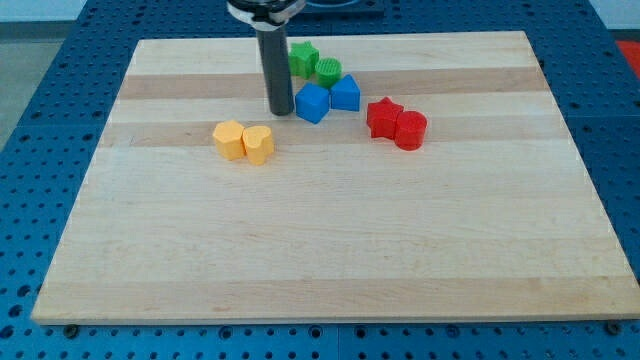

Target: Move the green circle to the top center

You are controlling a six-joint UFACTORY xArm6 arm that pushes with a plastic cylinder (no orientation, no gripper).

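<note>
The green circle point(328, 71) sits near the top centre of the wooden board point(330, 250), touching a green star-like block point(303, 58) on its left. Two blue blocks lie just below it: a blue cube-like block point(312, 102) and a blue block with a peaked top point(345, 93). My tip point(279, 111) rests on the board just left of the blue cube-like block and below-left of the green circle, not touching the circle.
A red star point(383, 117) and a red round block point(410, 130) stand together to the right of the blue blocks. A yellow hexagon-like block point(229, 139) and a yellow heart-like block point(258, 144) sit together to the left, below my tip.
</note>
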